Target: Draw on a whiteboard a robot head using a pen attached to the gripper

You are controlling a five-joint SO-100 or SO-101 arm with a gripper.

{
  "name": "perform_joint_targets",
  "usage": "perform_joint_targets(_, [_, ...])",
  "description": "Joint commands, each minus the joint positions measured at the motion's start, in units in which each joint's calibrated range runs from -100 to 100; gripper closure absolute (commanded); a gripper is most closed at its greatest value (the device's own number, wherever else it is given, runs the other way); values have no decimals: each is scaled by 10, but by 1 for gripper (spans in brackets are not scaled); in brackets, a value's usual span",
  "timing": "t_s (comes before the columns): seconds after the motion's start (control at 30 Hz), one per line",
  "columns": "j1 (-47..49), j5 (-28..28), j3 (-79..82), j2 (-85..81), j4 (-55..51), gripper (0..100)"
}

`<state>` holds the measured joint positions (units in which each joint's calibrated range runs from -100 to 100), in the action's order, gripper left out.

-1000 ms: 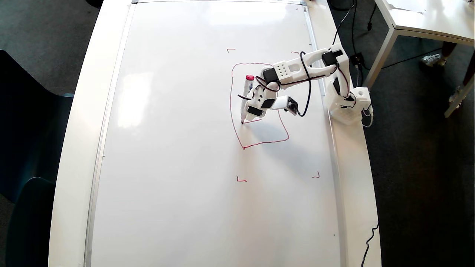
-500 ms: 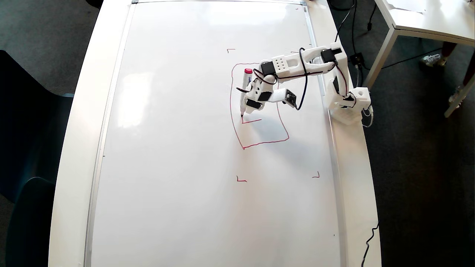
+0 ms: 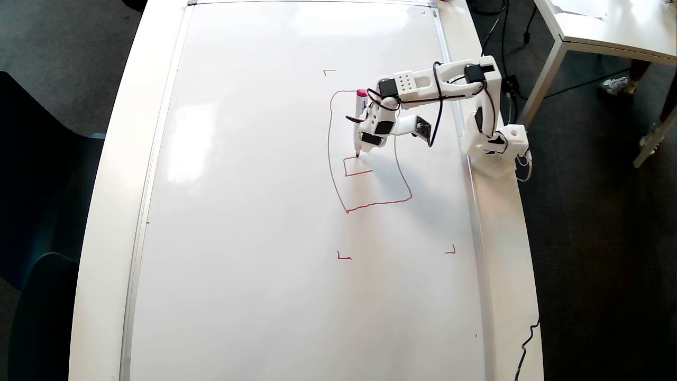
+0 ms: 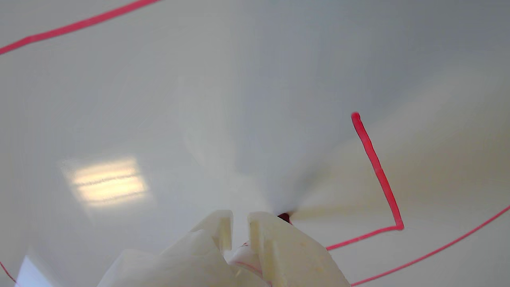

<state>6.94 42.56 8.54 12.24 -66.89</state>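
In the overhead view, the whiteboard [image 3: 254, 211] fills most of the white surface [image 3: 106, 211], its thin silver frame running along the left and right edges. Toward its right half stands the robot head [image 3: 329, 153], so far a tall red outline with pointed bottom corners. Inside the outline, near its left side, lies an unfinished small rectangle with its bottom, left and part of its top stroke drawn. Small red corner marks [image 3: 344, 257] sit around the drawing, well apart from it.

The pen [image 3: 360, 123] slopes inside the outline with its red cap toward the top of the view. Its dark tip touches the board at the right end of the small rectangle's top stroke. Just right of the pen, the hand [image 3: 372, 138] is clenched around the white barrel. The white arm [image 3: 439, 87] reaches in from its base [image 3: 497, 148] on the surface by the whiteboard's right frame.

In the wrist view, the hand [image 4: 239, 223] rises from the bottom edge, its two pale fingers [image 4: 279, 247] close together with the pen [image 4: 245, 259] between them. The dark tip meets the glossy whiteboard [image 4: 159, 99], and red strokes of the robot head [image 4: 378, 175] lie to its right.
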Motion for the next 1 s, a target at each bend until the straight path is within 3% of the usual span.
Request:
perform_joint_targets(0.0, [-12,4,58,-56,-6,99])
perform_joint_targets(0.27, [-10,3,129,-106,-6,99])
perform_joint_targets(0.63, [61,-19,119,-101,-5,99])
perform_joint_targets(0.97, [64,-19,82,-100,-5,99])
